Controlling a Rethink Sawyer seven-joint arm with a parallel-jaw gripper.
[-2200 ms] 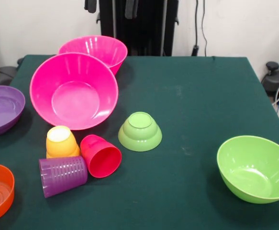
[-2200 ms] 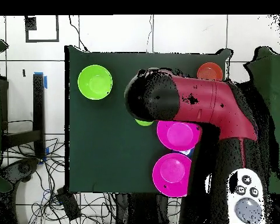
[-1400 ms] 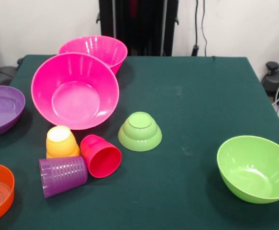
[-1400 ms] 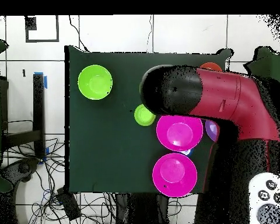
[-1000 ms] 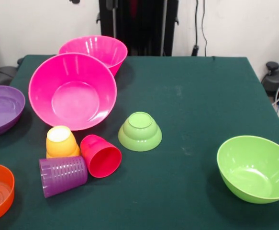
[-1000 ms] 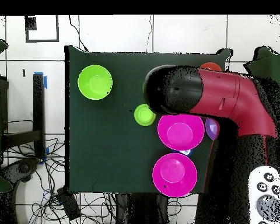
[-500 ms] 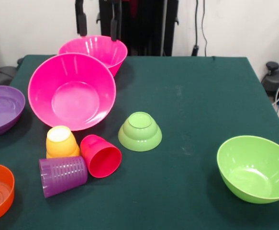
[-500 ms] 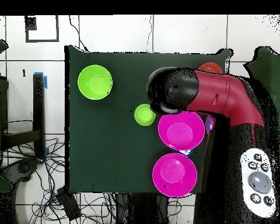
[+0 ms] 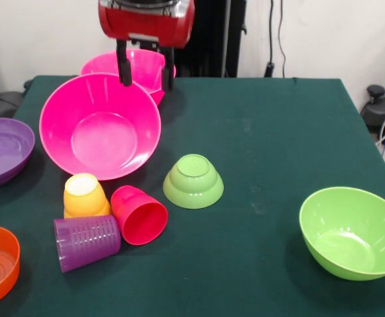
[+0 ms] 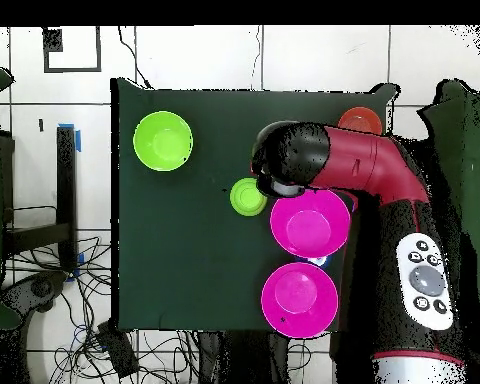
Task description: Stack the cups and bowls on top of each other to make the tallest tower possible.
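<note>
The tool (image 9: 145, 71) has come down: where only its finger tips showed at the top edge, its red housing and both dark fingers now show against the far rim of the near pink bowl (image 9: 100, 125), in front of the far pink bowl (image 9: 134, 68). The fingers stand apart, open, with nothing between them. The near pink bowl sits tilted, its mouth turned toward the front of the surface (image 9: 271, 145), so its raised far rim appears just below and slightly to the picture's left of the tool; but the fingers would come down near the small green bowl, in front of the near pink bowl, if the tool goes straight down. From above, the arm (image 10: 359, 170) reaches over the front edge of the near pink bowl. The three cups, yellow (image 9: 84, 193), red (image 9: 139, 214) and purple (image 9: 86, 242), lie clustered nearer the front, the small green bowl (image 9: 193, 181) beside them upside down, and the lime bowl (image 9: 350, 231) well apart.
</note>
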